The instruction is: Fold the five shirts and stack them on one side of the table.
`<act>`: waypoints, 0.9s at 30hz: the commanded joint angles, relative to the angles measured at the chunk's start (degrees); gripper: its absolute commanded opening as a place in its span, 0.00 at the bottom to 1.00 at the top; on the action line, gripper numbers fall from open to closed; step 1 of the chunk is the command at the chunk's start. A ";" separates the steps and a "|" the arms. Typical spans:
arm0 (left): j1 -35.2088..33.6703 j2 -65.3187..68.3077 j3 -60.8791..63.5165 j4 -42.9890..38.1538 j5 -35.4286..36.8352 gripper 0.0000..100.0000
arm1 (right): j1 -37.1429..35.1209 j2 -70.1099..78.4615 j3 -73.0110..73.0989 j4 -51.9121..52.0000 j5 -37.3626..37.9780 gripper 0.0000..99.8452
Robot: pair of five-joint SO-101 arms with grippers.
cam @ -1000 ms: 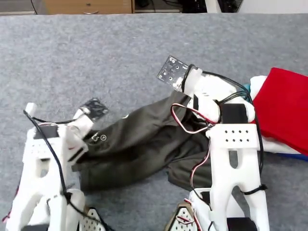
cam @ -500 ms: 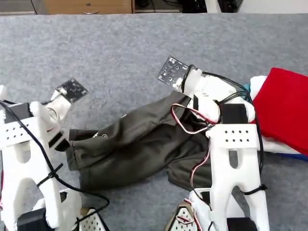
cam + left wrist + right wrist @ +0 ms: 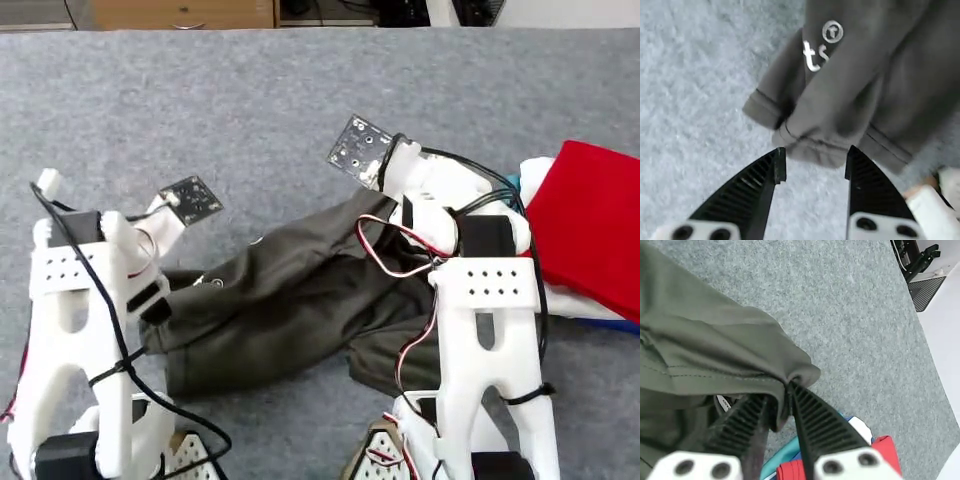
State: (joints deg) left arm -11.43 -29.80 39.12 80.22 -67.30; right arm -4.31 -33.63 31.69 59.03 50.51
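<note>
Right gripper (image 3: 780, 392), ridged black, tight on soft crumpled olive shirt (image 3: 705, 340)

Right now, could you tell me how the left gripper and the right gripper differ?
The left gripper is open and holds nothing; the right gripper is shut on a fold of the olive shirt. The left gripper sits at the shirt's bunched end, the right gripper near the folded red shirt. Both have black ribbed jaws.

The left claw (image 3: 815, 162) hangs low, jaws spread apart. The right claw (image 3: 783, 390) is pinched tight on a fold of the dark shirt (image 3: 700, 340), wrist angled downward.
</note>
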 commanded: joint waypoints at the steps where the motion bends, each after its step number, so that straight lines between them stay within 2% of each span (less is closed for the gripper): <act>1: 0.79 0.13 3.52 -5.71 0.09 0.21 | 1.19 -0.75 -0.31 -0.88 0.00 0.00; 7: 1.58 0.13 7.74 -6.77 -2.20 0.20 | 1.19 -0.66 -0.04 -0.88 0.00 0.00; 21: 1.58 0.22 18.46 -19.96 -2.11 0.20 | 1.19 -0.66 -0.04 -0.88 0.00 0.00; 23: 1.58 0.22 20.13 -21.80 -1.93 0.18 | 1.19 -0.66 -0.04 -0.88 0.00 0.00; 27: 1.85 -0.40 20.66 -22.68 -2.20 0.05 | 1.19 -0.75 -0.04 -0.88 0.00 0.00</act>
State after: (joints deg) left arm -10.37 -29.71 59.96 58.51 -69.05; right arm -4.31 -33.63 31.87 59.03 50.51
